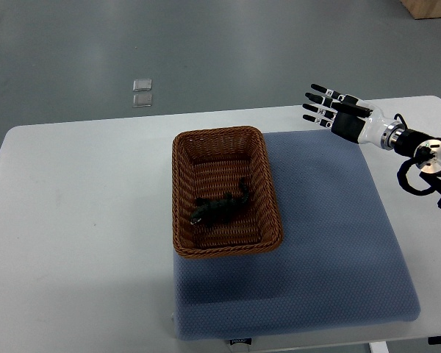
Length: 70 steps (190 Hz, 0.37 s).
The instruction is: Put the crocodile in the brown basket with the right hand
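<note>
Lying on the woven floor of the basket, there's the crocodile (222, 207): a small dark toy, stretched on a slant from the near-left part toward the far-right wall. Which end is the head? Too small to tell from up here. Nothing sits on it and nothing grips it, and it's fully inside the walls.

Out from there, the brown basket (228, 250) stands upright and level on the left part of the blue mat (331, 235). That mat covers the right side of the white table (73, 243).

Now to the far right corner of the table, and here's the right hand (335, 112), well apart from the basket. Its arm comes in from the right edge. The fingers (317, 107) are straight, slightly fanned and pointing left, and the palm carries nothing at all. No left hand shows anywhere in this view.

So where are we? By my reading the placing itself is done: the toy is in and the hand is empty and clear. That puts us at the tail end of the job, with no grasp left to make.

What does the next move call for? Very little, I'd say: bring the arm to rest on its own side, keeping it high and away from the basket rim so nothing gets nudged. There's no call for the fingers to close on anything. The one worth-a-glance check is that the crocodile lies settled rather than propped against the far wall, and it looks settled from here.
</note>
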Tool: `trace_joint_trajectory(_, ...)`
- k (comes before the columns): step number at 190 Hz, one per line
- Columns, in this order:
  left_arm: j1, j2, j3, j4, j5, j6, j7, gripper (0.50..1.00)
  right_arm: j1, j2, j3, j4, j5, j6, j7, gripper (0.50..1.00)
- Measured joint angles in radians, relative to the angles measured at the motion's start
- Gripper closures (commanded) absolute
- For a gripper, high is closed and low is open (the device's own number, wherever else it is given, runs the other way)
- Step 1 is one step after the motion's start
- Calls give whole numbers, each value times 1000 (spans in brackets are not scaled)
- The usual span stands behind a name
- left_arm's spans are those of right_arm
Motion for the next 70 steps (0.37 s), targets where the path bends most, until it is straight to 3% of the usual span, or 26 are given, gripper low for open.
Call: trace_joint_trajectory(70,0,0,0,0,0,0,0,500,3,-4,5,1,-13,10,6,562)
